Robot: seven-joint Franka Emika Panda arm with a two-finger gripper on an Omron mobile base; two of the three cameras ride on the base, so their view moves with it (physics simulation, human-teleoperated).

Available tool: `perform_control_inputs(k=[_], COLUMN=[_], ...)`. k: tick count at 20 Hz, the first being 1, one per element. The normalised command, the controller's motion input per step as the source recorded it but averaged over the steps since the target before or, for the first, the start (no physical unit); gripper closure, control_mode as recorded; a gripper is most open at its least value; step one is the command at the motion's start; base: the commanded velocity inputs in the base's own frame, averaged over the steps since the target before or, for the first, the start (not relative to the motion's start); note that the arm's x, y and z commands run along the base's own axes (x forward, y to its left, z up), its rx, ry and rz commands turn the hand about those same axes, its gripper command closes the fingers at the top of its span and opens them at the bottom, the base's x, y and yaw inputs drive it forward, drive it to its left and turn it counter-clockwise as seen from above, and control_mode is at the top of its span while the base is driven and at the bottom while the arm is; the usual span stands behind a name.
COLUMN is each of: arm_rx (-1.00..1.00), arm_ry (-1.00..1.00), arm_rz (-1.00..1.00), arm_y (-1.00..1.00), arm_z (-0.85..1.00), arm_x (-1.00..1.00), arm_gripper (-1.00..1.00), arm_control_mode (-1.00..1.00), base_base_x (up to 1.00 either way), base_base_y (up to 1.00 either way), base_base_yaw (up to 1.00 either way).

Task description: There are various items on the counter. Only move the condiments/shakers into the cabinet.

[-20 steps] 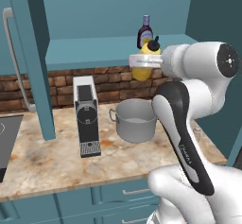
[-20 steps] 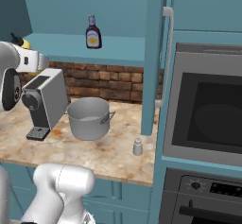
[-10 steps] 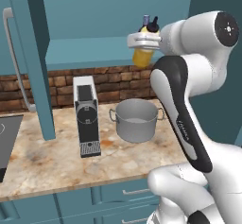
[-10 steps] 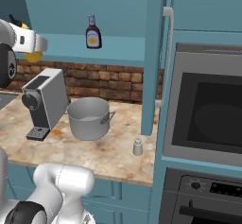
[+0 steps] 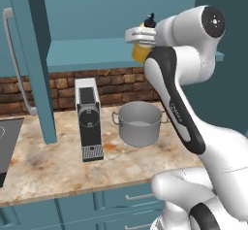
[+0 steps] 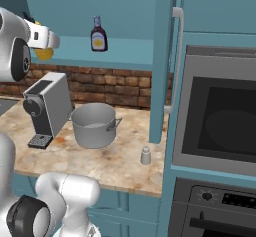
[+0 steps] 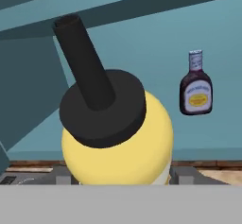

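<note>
— Where is the yellow squeeze bottle [image 5: 140, 49] found, and how is it oriented?

— It is held up at the level of the cabinet shelf [image 5: 92, 54], off the counter [image 5: 58, 168]. Its long axis is seen roughly upright, with the black nozzle [image 7: 84, 62] pointed upward and leaned slightly. In the hand view the nozzle is tilted toward the upper left.

— What is recorded for the gripper [image 5: 139, 37]?

— It is closed on the yellow squeeze bottle, just below the cap.

— And the remaining condiments?

— The dark brown sauce bottle [image 6: 98, 34] is noted standing upright on the shelf, blue cap up, well to the right of the held bottle. The small shaker [image 6: 145, 155] is seen upright on the counter's near right part, right of the steel pot [image 6: 94, 124]. The coffee machine [image 5: 88, 119] is placed left of the pot.
</note>
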Motion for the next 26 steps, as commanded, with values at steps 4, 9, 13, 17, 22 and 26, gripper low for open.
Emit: perform_control_inputs(k=[4,9,13,17,22,26], arm_rx=[0.0,0.0,0.0,0.0,0.01,0.01], arm_ry=[0.0,0.01,0.0,0.0,0.02,0.04], arm_rz=[-0.04,-0.04,-0.04,-0.04,-0.04,-0.02], arm_y=[0.0,0.0,0.0,0.0,0.0,0.0], arm_z=[-0.09,-0.22,-0.27,-0.22,-0.2,-0.14], arm_x=[0.65,0.65,0.64,0.65,0.58,0.52], arm_gripper=[1.0,1.0,1.0,1.0,1.0,1.0], arm_control_mode=[-1.0,-1.0,-1.0,-1.0,-1.0,-1.0], base_base_x=[0.0,0.0,0.0,0.0,0.0,0.0], base_base_y=[0.0,0.0,0.0,0.0,0.0,0.0], base_base_yaw=[0.0,0.0,0.0,0.0,0.0,0.0])
